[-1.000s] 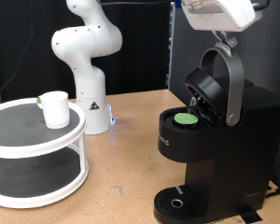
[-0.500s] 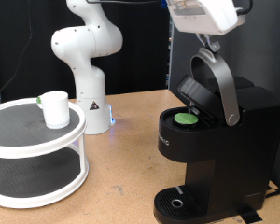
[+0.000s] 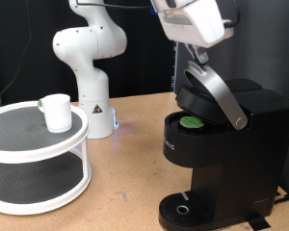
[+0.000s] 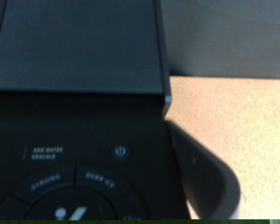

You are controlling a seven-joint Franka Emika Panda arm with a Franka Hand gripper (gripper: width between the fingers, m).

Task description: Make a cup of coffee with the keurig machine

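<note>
Gripper: the gripper (image 3: pixel 199 50) sits at the exterior view's top, about 1 o'clock from the picture's centre, right over the keurig machine; its white hand body fills that corner and dark fingers reach down to the upper end of the lid handle; the fingers are closed, and nothing shows between them
Keurig machine: the keurig machine (image 3: pixel 226 154) is a black box on the exterior view's right, at roughly 4 o'clock from centre, standing on the wooden table (image 3: pixel 125 173)
Lid: the lid (image 3: pixel 204 96) is partly raised and tilted, with a gap below it over the brew chamber
Lid handle: the lid handle (image 3: pixel 222 96) is a grey arch that slants from the gripper down to 4 o'clock
Pod: a green-topped pod (image 3: pixel 193 122) lies in the open chamber, under the lid
Drip base: the round drip base (image 3: pixel 188 210) at 6 o'clock of the machine bears no mug
Cup: the cup (image 3: pixel 57 112) stands upright on the top tier of the white rack (image 3: pixel 39 159), at 9 o'clock from centre, well apart from the machine
Robot base: the white arm's base (image 3: pixel 90 67) rises behind the rack, at 9 o'clock
Wrist view: the machine's dark top with its round buttons (image 4: pixel 70 187), the grey handle's edge (image 4: pixel 210 182) and bare table beyond
</note>
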